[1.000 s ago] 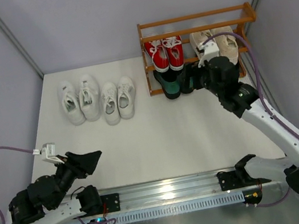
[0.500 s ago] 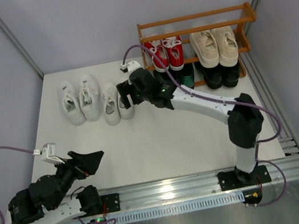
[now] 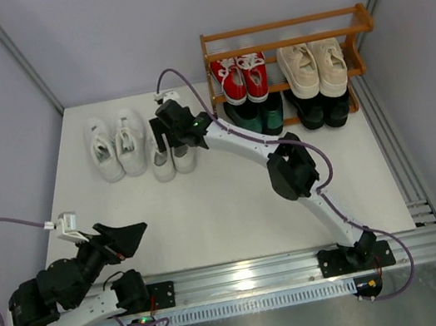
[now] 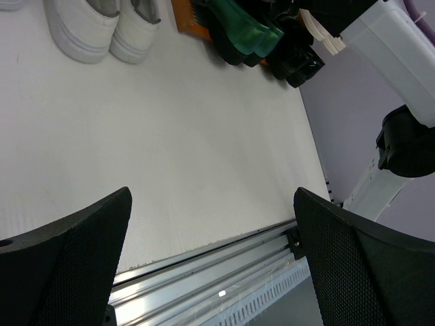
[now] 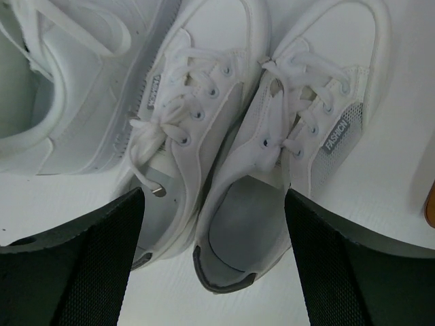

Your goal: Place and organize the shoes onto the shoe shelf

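The shoe shelf (image 3: 284, 33) stands at the back right. It holds red sneakers (image 3: 239, 77), cream shoes (image 3: 314, 68), dark green loafers (image 3: 254, 114) and black loafers (image 3: 318, 109). Two white sneaker pairs stand on the table to its left, the far-left pair (image 3: 116, 145) and the nearer pair (image 3: 173, 156). My right gripper (image 3: 175, 143) is open and empty, hovering just above the nearer pair (image 5: 238, 136), one finger on each side of its heels. My left gripper (image 3: 127, 234) is open and empty, held up at the near left.
The left wrist view shows bare white table, white sneaker heels (image 4: 102, 27), the green loafers (image 4: 241, 34) and the right arm's white link (image 4: 401, 47). A metal rail (image 3: 246, 276) runs along the near edge. Grey walls enclose the table.
My right arm has swung left from the green loafers to the nearer white sneaker pair. The left arm has barely moved.
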{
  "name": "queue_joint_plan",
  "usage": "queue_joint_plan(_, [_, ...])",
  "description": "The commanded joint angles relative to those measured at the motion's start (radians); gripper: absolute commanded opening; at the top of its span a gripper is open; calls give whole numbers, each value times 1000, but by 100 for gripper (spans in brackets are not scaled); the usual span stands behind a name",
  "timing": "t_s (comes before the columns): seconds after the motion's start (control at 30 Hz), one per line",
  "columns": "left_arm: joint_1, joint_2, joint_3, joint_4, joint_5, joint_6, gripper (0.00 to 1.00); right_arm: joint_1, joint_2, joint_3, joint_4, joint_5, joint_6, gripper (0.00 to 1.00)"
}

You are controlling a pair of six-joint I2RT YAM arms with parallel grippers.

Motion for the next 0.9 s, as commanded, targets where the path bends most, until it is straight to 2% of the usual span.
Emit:
queue_joint_plan(0.0, [2,-53,35,-34,-16,-23,100,-9,17,43,-56,24,41,84])
queue_joint_plan(0.13, [2,-53,33,-31,-17,-18,100,-18,43,20,-53,-40,35,83])
queue_joint_plan(0.37, [2,-53,27,-27,-16,-14,100,-12,86,20,-58,-152,17,75])
queue_joint_plan(0.53, [2,-53,22,-27,-17,-14,100,-9,133,57,-67,-166,6,64])
queue_joint_plan(0.63, [2,-53,21,-18,-16,-11,100,-1,191,167,-139,-159,-16,55])
queue_joint_plan(0.67, [2,-53,21,-21,-16,-11,100,0,210,181,-168,-157,-26,47])
queue_joint_plan(0.7, [2,-53,22,-22,-17,-12,100,-3,210,172,-178,-151,-30,44])
queue_joint_plan(0.73, [2,-53,22,-25,-17,-14,100,-6,201,151,-178,-149,-31,34])
queue_joint_plan(0.87, [2,-53,28,-31,-16,-15,100,-9,106,-3,-170,-134,-55,13])
